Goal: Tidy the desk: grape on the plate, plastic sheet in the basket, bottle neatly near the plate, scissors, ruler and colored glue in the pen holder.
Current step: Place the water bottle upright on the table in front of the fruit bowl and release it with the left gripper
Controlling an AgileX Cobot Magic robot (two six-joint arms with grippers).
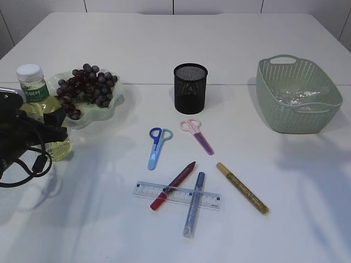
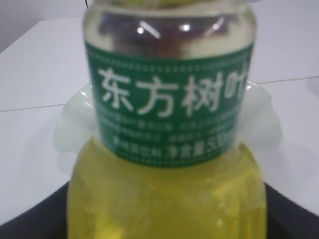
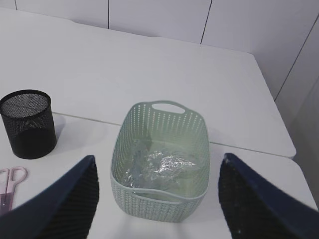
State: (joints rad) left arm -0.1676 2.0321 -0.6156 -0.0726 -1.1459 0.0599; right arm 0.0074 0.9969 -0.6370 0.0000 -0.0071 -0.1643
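1. White tabletop (image 1: 164, 55) under even light, with white wall panels behind it in the right wrist view.
2. We see the clear plastic bottle of yellow liquid with a white cap and green label (image 1: 39, 107) standing upright at the left edge, just beside the pale green wavy-rimmed plate (image 1: 112, 104).
3. Left gripper (image 1: 52, 134): its dark body sits against the bottle's lower half. In the left wrist view the bottle (image 2: 169, 149) fills the frame and the fingertips are hidden, but the fingers are opening around it.
4. Bunch of dark purple grapes (image 1: 85, 87) lies on the plate.
5. Black mesh cylindrical pen holder (image 1: 190, 87) stands mid-table – nothing visible inside it.
6. Still on the table: blue-handled scissors (image 1: 158, 145), pink-handled scissors (image 1: 196, 134), clear plastic ruler (image 1: 143, 190), red glue pen (image 1: 174, 184), silver glitter glue pen (image 1: 194, 205) and gold glitter glue pen (image 1: 242, 188). Red and silver pens lie across the ruler.
7. Mint-green woven plastic basket (image 1: 279, 118) stands at the right with the crumpled clear plastic sheet (image 3: 159, 167) inside.
8. Right gripper (image 3: 158, 199) hovers in front of the basket, fingers spread wide – holding nothing.
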